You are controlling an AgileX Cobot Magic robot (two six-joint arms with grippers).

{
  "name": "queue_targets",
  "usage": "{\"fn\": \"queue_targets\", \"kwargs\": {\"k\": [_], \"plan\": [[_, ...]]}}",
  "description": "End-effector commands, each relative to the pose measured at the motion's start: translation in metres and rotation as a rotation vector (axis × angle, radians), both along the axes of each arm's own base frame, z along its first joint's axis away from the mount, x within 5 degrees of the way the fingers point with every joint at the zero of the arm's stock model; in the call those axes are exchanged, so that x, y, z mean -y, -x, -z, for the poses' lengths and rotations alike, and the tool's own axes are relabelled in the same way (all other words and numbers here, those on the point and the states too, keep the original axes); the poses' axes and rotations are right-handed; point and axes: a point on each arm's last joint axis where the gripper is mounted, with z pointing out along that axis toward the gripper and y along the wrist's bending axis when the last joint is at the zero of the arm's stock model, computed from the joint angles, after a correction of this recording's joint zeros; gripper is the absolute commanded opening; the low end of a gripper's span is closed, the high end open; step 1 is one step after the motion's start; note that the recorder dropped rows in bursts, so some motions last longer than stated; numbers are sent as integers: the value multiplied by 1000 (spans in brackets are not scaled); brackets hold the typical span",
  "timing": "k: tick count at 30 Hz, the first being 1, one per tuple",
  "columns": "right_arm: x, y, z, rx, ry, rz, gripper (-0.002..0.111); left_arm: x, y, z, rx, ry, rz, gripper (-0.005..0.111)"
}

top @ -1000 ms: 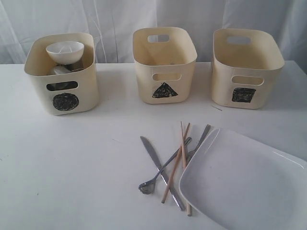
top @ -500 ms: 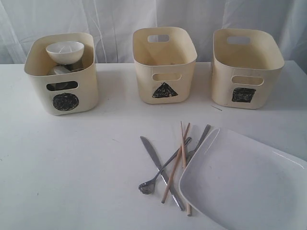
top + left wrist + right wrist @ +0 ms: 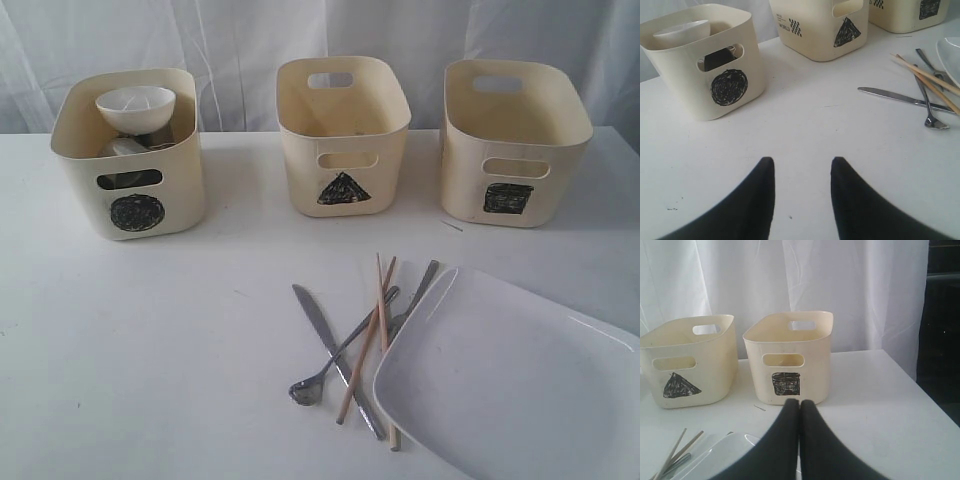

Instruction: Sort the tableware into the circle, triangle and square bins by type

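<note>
- The left gripper (image 3: pixel 801 162) is hovering over the bare table (image 3: pixel 805 120) with its jaws standing apart and nothing between them. The circle bin (image 3: pixel 705 82) is sitting beyond one of the fingers (image 3: pixel 760 200). The cutlery is lying well off to the other side, touching neither finger.
- In the upper left of the exterior view, the circle bin (image 3: pixel 80 175) is holding one white bowl (image 3: pixel 135 105), which is riding high near the rim. Something darker is showing beneath it, but I cannot tell how many pieces.
- At upper centre the triangle bin (image 3: pixel 343 125) is standing as the middle one of three bins in a row.
- At lower centre the cutlery is lying in a crossed pile.
  - One knife (image 3: pixel 318 325) is pointing toward the lower right.
  - Two chopsticks (image 3: pixel 366 345) are crossing over the knife.
  - There are two other steel pieces. One spoon-ended piece (image 3: pixel 303 391) is resting its bowl end beside the knife, and one slimmer handle (image 3: pixel 422 283) is meeting the plate's edge.
- At lower right one large white plate (image 3: pixel 500 400) is running out of the frame, its left edge touching the pile.
- At upper right the square bin (image 3: pixel 515 130) is standing apart from the plate.
- The right gripper (image 3: pixel 799 402) is hanging with its jaws pressed together, gripping nothing. The square bin (image 3: pixel 790 352) is sitting straight beyond the fingertips, and the plate (image 3: pixel 725 455) is lying close under the fingers.
</note>
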Motion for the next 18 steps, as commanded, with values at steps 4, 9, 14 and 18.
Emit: {"fn": "queue_targets", "kwargs": {"k": [4,9,14,18], "plan": [[0,0,0,12,4,-2,0,0,0,1,-4,8,0,43],[0,0,0,20,0,-2,0,0,0,1,-4,8,0,43],[0,1,-9,164,-356,-17,0,0,0,1,-4,8,0,43],[1,1,-14,238,-473,-28,0,0,0,1,-4,8,0,43]]}}
